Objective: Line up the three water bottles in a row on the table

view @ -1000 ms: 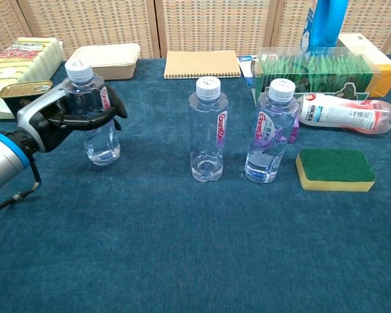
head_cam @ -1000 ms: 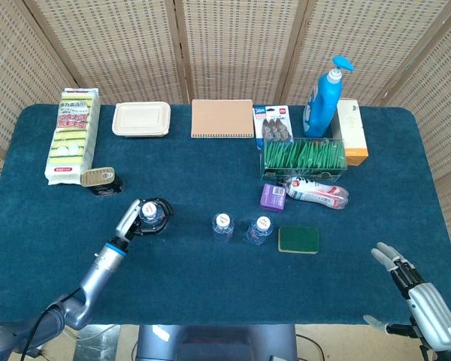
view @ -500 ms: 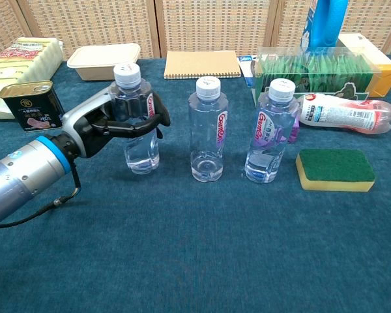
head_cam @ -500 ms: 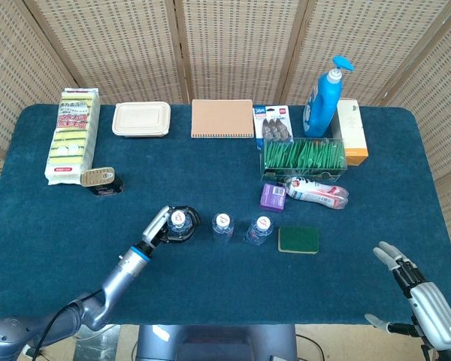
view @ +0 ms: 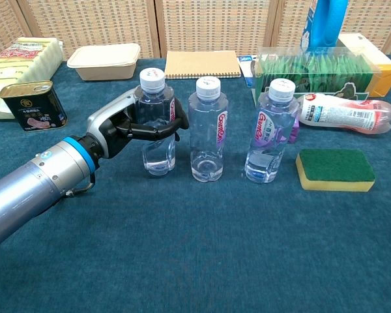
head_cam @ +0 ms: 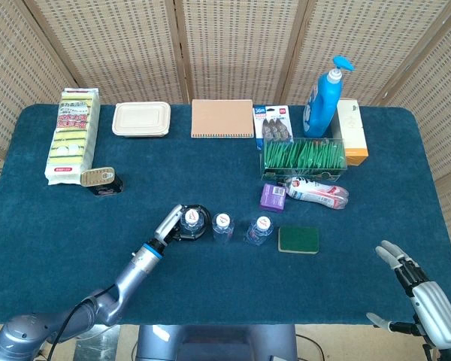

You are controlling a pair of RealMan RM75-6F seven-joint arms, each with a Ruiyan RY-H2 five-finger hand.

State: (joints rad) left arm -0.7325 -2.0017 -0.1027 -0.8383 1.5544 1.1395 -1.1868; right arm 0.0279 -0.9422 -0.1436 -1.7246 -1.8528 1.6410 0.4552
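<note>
Three clear water bottles with white caps stand on the blue table. My left hand (view: 127,124) (head_cam: 174,223) grips the leftmost bottle (view: 156,124) (head_cam: 193,219), its fingers wrapped around the body. That bottle stands close beside the middle bottle (view: 208,130) (head_cam: 223,226). The right bottle (view: 272,133) (head_cam: 260,229) stands a little further right, roughly level with the others. My right hand (head_cam: 422,292) is open at the lower right corner of the head view, near the table's front edge, holding nothing.
A green-and-yellow sponge (view: 334,170) lies right of the bottles. Behind are a lying bottle (view: 342,112), a green packet box (view: 313,66), a blue pump bottle (head_cam: 323,99), a notebook (view: 202,64), a lidded container (view: 104,61) and a tin can (view: 32,105).
My left hand has carried the leftmost bottle rightward across the table, from well left to right beside the middle bottle. The right hand has barely moved.
</note>
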